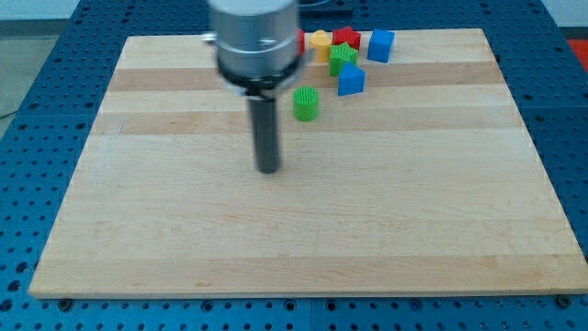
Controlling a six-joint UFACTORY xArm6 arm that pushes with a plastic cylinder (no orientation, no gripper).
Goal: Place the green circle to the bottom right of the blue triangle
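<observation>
Presently: green circle (305, 103) unplaced, lying to the lower left of the blue triangle (351, 81), near but not touching.
The tool was a plain rod with no jaws to open or close, and it carried nothing. My tip (267, 170) rested on the wooden surface (413, 230), apart from the circle, toward the view's bottom left. Recommended: bring my tip to the circle's left side and push steadily rightward, passing below the triangle. A centred contact should stop the round block slipping off toward the green block (342, 59) cluster.
</observation>
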